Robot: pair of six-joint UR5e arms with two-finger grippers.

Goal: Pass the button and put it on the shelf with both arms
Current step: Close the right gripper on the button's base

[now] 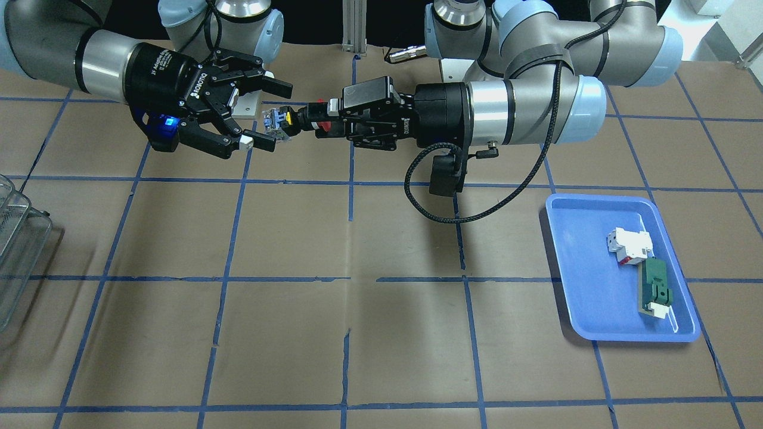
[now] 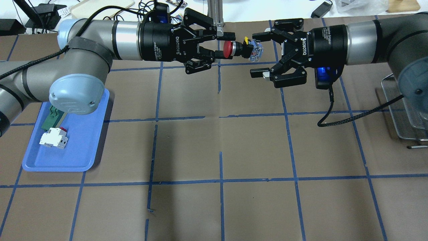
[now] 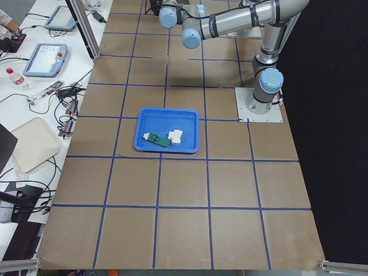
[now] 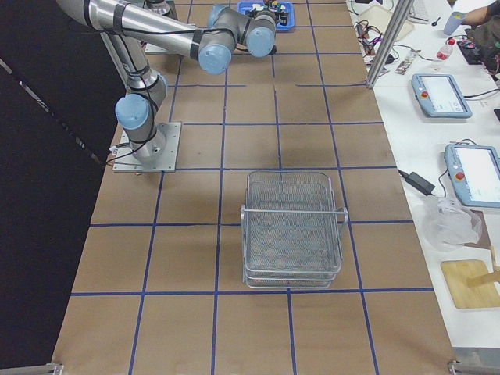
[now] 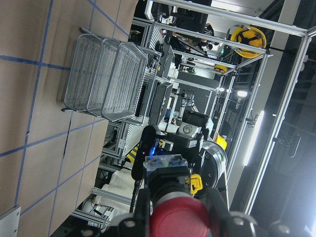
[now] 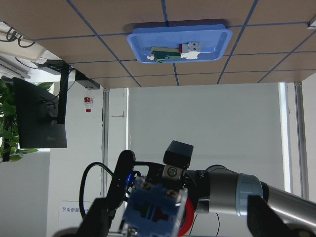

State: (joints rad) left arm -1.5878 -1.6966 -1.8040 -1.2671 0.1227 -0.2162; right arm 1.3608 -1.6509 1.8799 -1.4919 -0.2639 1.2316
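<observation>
My left gripper [image 2: 224, 45] is shut on the red cap of the button [image 2: 239, 49] and holds it level, high over the far middle of the table. The button's bluish clear base points at my right gripper [image 2: 256, 53], which is open, with its fingertips on either side of that base and apart from it. In the front view the button [image 1: 287, 119] sits between the left gripper [image 1: 319, 119] and the open right gripper [image 1: 271, 116]. The right wrist view shows the base [image 6: 155, 207] close up. The wire-mesh shelf [image 4: 293, 230] stands on the table at my right [image 2: 401, 107].
A blue tray [image 1: 596, 322] lies at my left side and holds a white-and-red block [image 1: 627, 245] and a green flat part [image 1: 656, 289]. A black cable [image 1: 441, 208] loops under the left wrist. The table is brown with blue tape lines.
</observation>
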